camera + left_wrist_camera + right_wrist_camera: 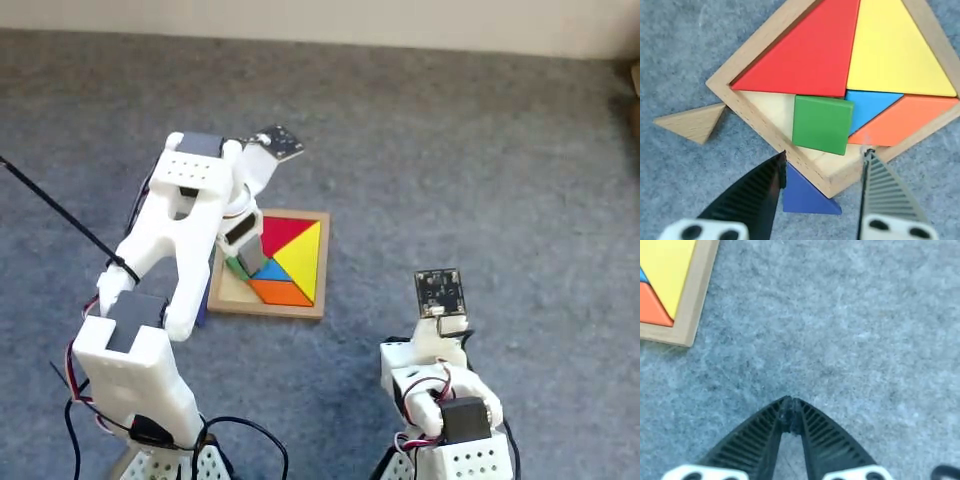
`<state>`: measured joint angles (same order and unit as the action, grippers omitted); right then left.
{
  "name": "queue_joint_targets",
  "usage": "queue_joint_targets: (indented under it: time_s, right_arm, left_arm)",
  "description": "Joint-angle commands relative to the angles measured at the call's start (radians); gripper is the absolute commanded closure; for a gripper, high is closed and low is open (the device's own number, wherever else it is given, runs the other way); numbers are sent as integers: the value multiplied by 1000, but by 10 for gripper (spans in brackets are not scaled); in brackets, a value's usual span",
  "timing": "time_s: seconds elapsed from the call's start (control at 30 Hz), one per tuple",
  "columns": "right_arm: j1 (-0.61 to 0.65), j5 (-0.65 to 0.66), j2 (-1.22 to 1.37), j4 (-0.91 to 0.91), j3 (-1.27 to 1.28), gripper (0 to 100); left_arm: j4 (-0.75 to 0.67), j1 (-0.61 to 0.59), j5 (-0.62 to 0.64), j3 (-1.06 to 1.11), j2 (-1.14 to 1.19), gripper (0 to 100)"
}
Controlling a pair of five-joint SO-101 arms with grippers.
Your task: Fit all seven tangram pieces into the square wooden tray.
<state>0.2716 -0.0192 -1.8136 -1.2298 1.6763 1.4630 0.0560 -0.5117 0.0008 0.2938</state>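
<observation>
The left pincer (825,156) hangs wide open and empty over the rim of the tray (747,111), just beside the green square (822,124) inside the tray. A dark blue triangle (807,192) touches the rim from outside, and a wooden triangle (695,122) lies off 1 tray corner. The right pincer (790,412), closed on nothing, is over the grey bench (840,330), apart from the tray.

Your desk (480,150) shows a grey, carpet-like surface all over — a pale strip (400,20) runs along its far edge.

Green square (822,124) in wooden tray (722,86), blue triangle (805,195), wooden triangle (692,122) outside
</observation>
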Motion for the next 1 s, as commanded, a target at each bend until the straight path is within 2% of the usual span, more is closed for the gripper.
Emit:
queue_joint_targets:
  time_s: [0.0,0.13,0.53,0.8,0.97]
  right_arm:
    - [-10,-9,-15,2,153,982]
    - [-12,-9,-15,2,153,982]
    - [-12,-9,-15,2,153,982]
    - [-12,-9,-15,2,153,982]
    - [-12,-9,-15,2,153,982]
  left_arm:
    - [-77,-4,57,7,-25,755]
    - [-141,-2,77,12,35,755]
    - [-164,-2,78,10,68,755]
    - [-74,12,137,-59,-21,755]
    - [-37,-51,186,-108,-105,755]
